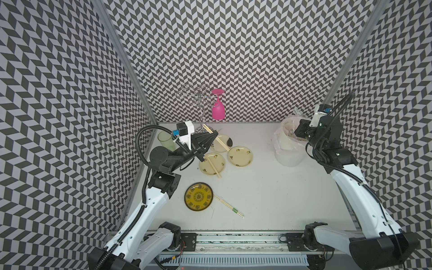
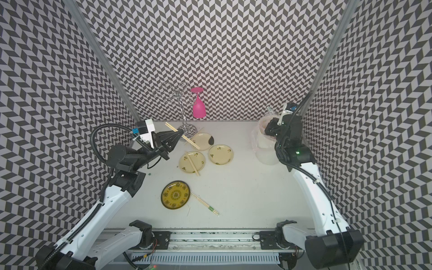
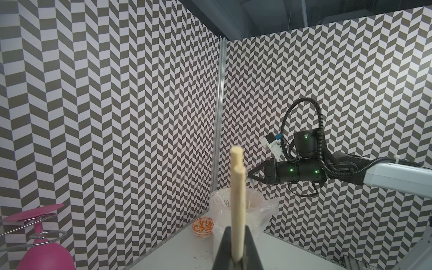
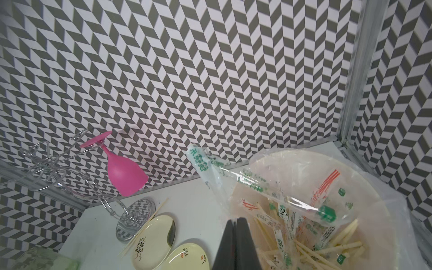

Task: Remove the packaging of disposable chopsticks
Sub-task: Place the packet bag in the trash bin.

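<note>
— Two bare sticks in the left tool [image 1: 215,135], was that it?
— Yes. Its jaws were clamped on one unwrapped pair of chopsticks [image 1: 223,145], held up off the worktop [image 1: 268,198] and slanting above the far pale plate [image 1: 225,139]. In the left wrist view the sticks rose out from between the tool's fingers [image 3: 223,252].
— And the right tool [image 4: 236,222]?
— Closed, with nothing visible between its jaws. It hung over the white bin [image 1: 289,159], which was lined with a clear bag [image 3: 266,208].
— What was in the bin?
— Loose sticks [image 4: 346,232] and empty sleeves [image 4: 281,233] lay jumbled together. One green-printed sleeve [image 4: 201,163] leaned up past the rim.
— Where were the other pairs?
— A second pair [image 1: 212,167], bare too, lay across the nearer pale plate [image 1: 219,160], with a third pale plate [image 1: 240,156] just beside it. The wrapped pair [image 1: 229,206], in a clear sleeve with a green band, lay on the worktop beside the dark yellow plate [image 1: 198,196]. Whether its end touched the rim I could not tell.
— Anything at the back?
— A pink glass [image 1: 218,111] hung upside down on a wire rack [image 4: 134,218].
</note>
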